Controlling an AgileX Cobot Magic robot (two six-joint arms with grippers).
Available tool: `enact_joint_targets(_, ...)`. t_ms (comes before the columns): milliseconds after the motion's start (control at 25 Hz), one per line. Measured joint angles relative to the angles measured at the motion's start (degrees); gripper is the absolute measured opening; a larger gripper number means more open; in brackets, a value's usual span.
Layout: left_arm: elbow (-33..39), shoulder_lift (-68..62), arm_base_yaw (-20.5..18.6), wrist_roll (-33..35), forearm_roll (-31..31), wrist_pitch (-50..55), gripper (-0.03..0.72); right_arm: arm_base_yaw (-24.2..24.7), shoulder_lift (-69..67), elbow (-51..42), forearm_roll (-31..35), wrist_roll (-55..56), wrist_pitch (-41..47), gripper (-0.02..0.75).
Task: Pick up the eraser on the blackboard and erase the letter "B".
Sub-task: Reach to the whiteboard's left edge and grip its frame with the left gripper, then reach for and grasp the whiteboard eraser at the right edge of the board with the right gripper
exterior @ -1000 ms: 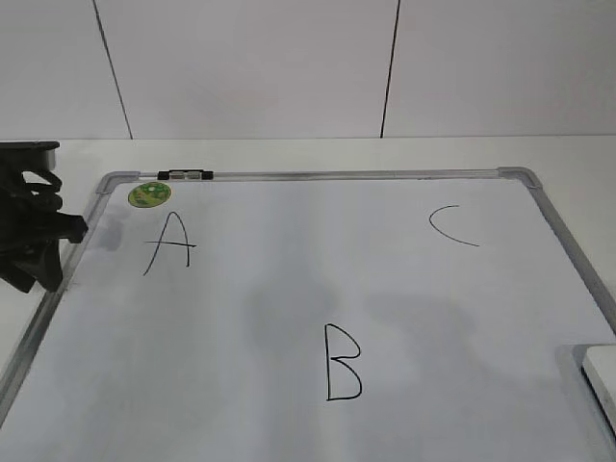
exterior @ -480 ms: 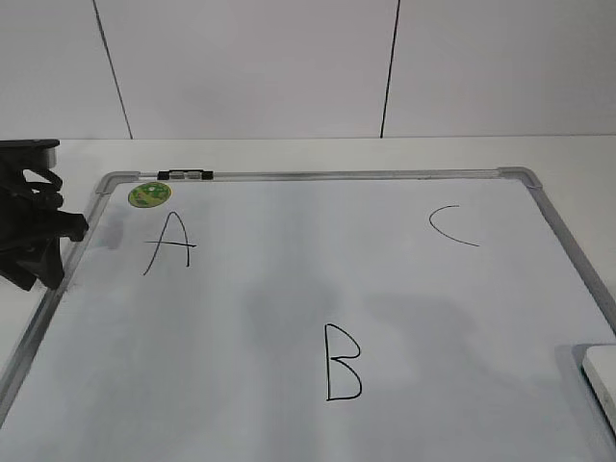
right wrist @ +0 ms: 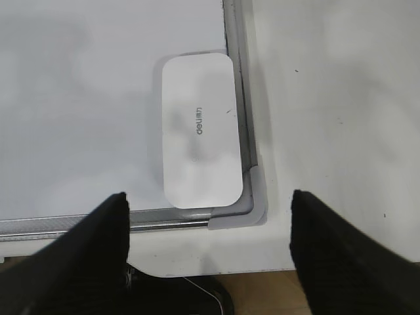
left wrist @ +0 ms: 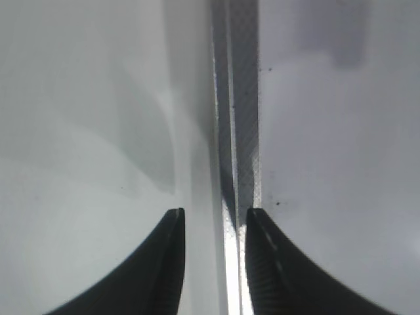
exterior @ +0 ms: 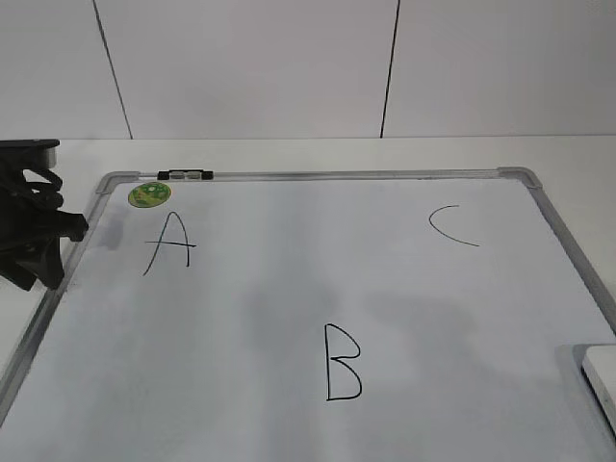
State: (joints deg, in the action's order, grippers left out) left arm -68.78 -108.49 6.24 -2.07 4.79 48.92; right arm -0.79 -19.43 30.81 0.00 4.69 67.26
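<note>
The eraser (right wrist: pixel 200 130) lies flat in the blackboard's (right wrist: pixel 79 98) corner, against the frame. It looks light, stiff and smooth, so pinching its long sides seems best. The right gripper (right wrist: pixel 209 252) hangs above it, jaws spread wide; the left gripper's (left wrist: pixel 213 223) jaws straddle the frame, slightly apart.

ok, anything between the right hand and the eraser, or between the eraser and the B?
Nothing visible. The right hand is open above the eraser, which lies in the board's corner against the frame. Bare board surface separates the eraser from the B.
</note>
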Motion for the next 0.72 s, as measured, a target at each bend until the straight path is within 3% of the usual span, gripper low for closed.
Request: enact_joint_targets(720,0.0,0.0,0.0,0.0,0.9,0.0,0.241,0.0,0.0,0.0,0.0,0.0,0.0,0.584)
